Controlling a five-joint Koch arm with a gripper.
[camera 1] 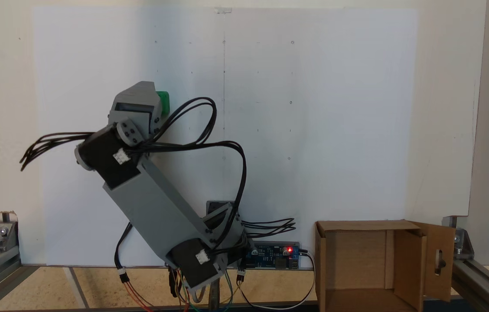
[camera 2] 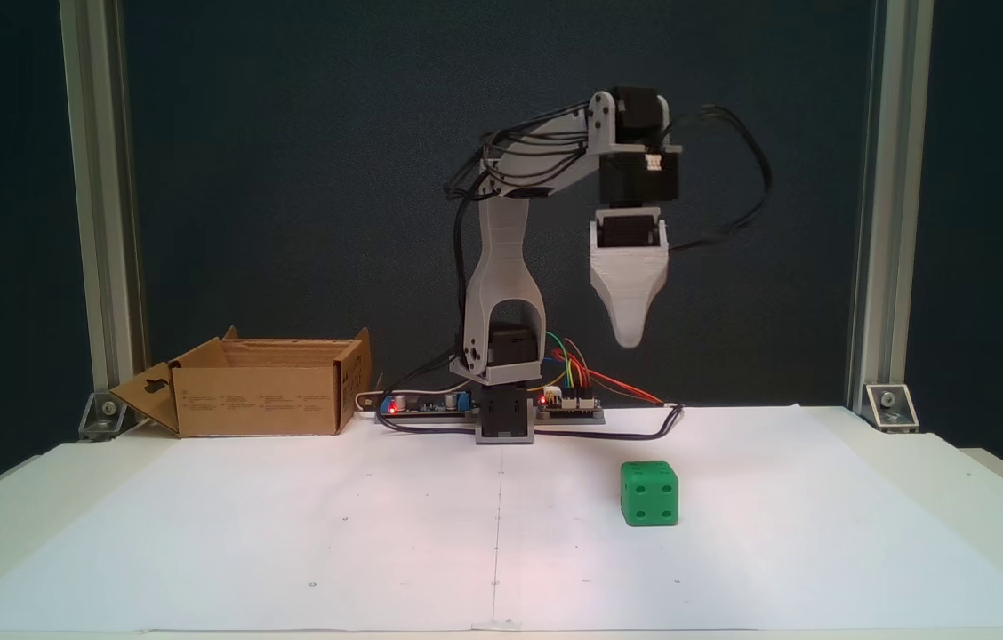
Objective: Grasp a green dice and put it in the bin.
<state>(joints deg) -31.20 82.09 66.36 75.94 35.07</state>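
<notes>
Above the bench [camera 2: 910, 498], at 12 o'clock from the dice: claw [camera 2: 627, 338], pointing straight down, well clear of the surface, holding nothing; only one tapered tip shows, so its opening cannot be told.

Dice [camera 2: 649, 493]: green, lying on the white paper [camera 2: 288, 533], directly below the claw, apart from it. From above, the dice [camera 1: 163, 102] peeks out at 3 o'clock of the claw housing.

Arm base [camera 2: 504, 418]: at 10 o'clock from the dice, with circuit boards [camera 2: 568, 404] alongside.

Bin [camera 2: 266, 391]: cardboard, open, at 9 o'clock of the base in the front fixed view, well apart from the dice; slotted flap [camera 1: 439, 260] folded outward.
</notes>
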